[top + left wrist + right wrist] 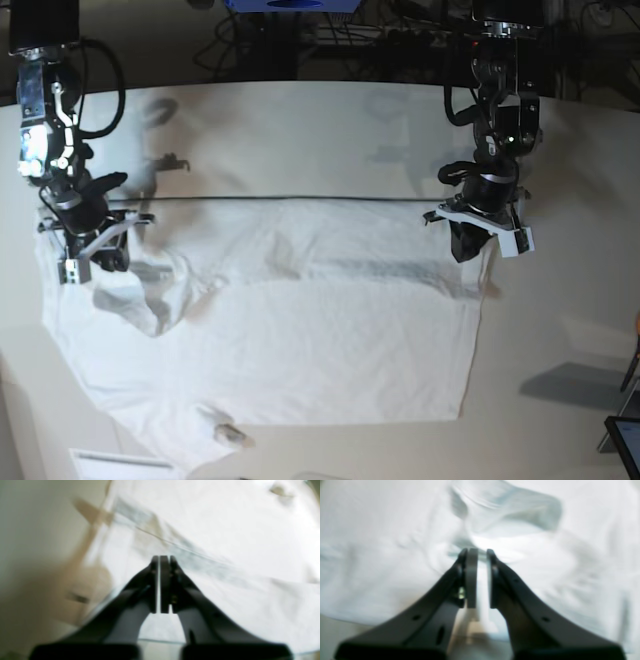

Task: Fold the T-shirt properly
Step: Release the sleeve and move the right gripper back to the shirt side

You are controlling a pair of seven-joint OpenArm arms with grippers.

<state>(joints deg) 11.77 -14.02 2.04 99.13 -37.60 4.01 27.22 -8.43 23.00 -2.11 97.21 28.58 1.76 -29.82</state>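
Your big wrinkled white cotton T-shirt point(300, 340) lay across the off-white worktop point(300, 130), far edge doubled over once, so barely started; sleeves and bottom were left. Left pincer point(160, 560) showed a hairline gap, right pincer point(480, 552) a narrow one, neither pinching cloth.
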